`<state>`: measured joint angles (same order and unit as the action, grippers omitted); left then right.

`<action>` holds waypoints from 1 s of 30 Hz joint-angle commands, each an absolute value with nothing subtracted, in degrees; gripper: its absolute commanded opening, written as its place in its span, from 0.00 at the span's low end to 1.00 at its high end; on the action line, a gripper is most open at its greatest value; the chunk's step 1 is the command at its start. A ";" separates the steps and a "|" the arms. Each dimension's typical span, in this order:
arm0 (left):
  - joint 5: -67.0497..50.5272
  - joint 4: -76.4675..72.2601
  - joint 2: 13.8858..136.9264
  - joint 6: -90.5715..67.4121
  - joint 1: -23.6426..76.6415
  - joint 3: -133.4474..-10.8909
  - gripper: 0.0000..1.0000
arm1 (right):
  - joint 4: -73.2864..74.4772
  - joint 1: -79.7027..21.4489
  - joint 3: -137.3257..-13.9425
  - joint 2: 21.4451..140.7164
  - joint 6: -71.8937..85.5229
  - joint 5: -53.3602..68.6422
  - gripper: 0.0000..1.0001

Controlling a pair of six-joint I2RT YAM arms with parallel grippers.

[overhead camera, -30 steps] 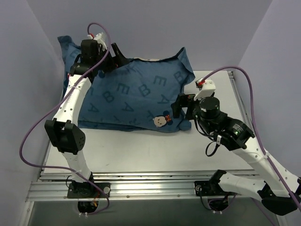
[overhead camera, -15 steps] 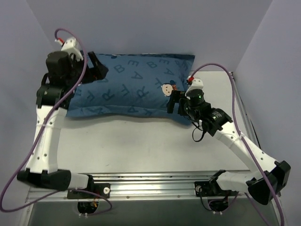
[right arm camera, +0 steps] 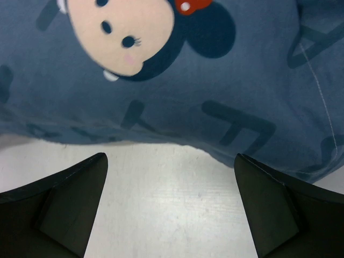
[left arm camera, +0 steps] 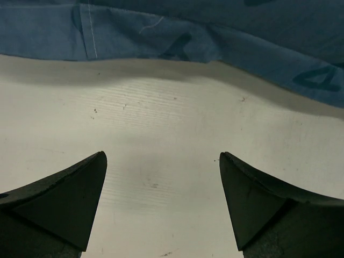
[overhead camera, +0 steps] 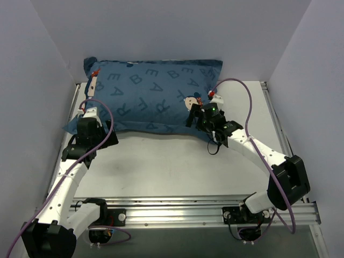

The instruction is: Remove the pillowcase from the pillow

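The pillowcase [overhead camera: 156, 99] lies plump along the far side of the desk [overhead camera: 177, 166] and covers the pillow completely, so nothing has been stripped yet. Near its near-left corner the left hand [left arm camera: 162, 161] sits low over the desk, fingers spread wide and empty. The right hand [right arm camera: 170, 161], equally wide and empty, faces the near edge just below the mouse face [right arm camera: 121, 32]. This looks like the approach for a first grip. Next, I judge, one hand must pinch fabric alone at the open end while the other restrains the pillow. I cannot tell which end opens.
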<state>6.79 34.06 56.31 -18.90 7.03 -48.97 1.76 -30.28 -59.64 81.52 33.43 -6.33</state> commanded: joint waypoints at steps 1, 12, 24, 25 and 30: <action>10.11 26.98 54.58 -18.11 6.68 -52.20 0.94 | -6.14 -29.71 -58.19 83.31 37.09 -14.84 1.00; 7.82 27.07 55.20 -17.75 6.77 -51.77 0.94 | -13.45 -24.45 -55.55 91.76 39.02 -14.25 0.12; 7.47 26.89 54.41 -17.67 6.94 -51.59 0.94 | -2.65 5.44 -66.42 86.12 38.15 -9.76 0.17; 7.47 26.89 54.23 -17.67 6.86 -51.50 0.94 | -0.37 5.54 -71.40 87.18 37.54 -9.23 0.27; 7.12 26.72 53.88 -17.58 7.03 -51.33 0.94 | 3.08 1.08 -76.12 87.82 36.83 -4.05 0.80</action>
<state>8.08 29.69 55.11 -18.61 7.03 -49.84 -0.86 6.00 -74.56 88.88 38.20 -6.15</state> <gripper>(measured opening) 0.941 0.742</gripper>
